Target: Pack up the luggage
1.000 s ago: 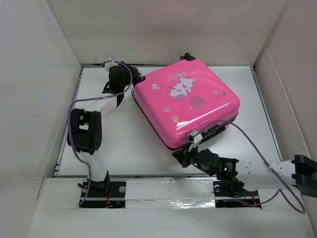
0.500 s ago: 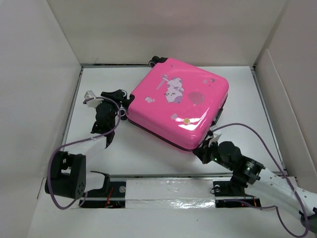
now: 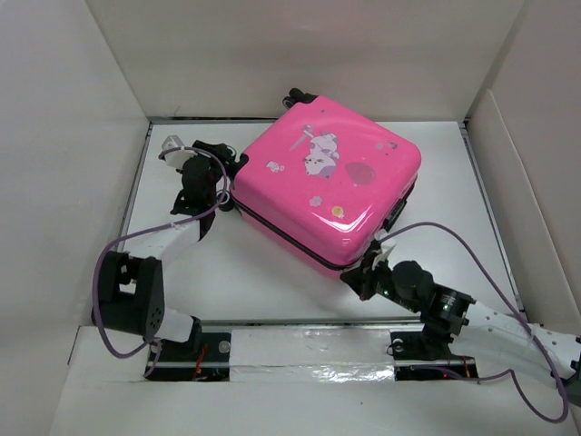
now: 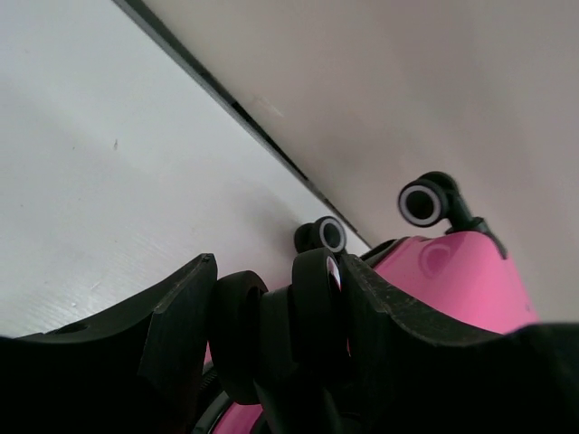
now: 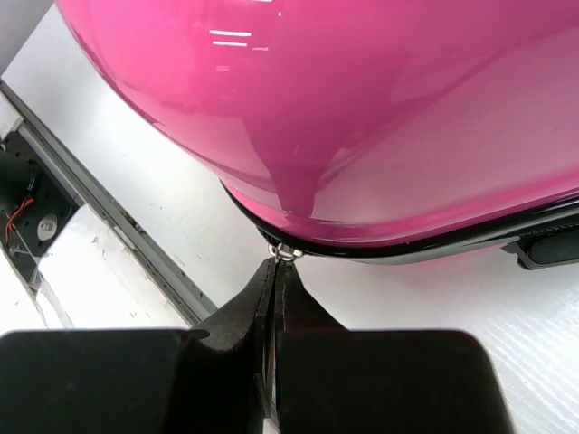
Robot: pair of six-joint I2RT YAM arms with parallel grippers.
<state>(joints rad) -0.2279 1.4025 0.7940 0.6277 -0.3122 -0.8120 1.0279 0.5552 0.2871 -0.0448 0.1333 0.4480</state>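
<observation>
Now the right jaws pinch the zipper pull (image 5: 285, 251) on the luggage (image 3: 327, 182) while the left jaws clamp a wheel (image 4: 312, 298).

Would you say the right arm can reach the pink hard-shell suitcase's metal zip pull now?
Likely yes: the right gripper seems shut on the metal zip pull of the pink hard-shell suitcase, unobstructed.

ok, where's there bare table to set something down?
Two bare table patches: right of the luggage up to the right wall; near-centre, between left arm, luggage and near edge. Crowded: luggage's left corner, left gripper, jaws round a wheel; near corner, right gripper, jaws on the zip pull.
</observation>
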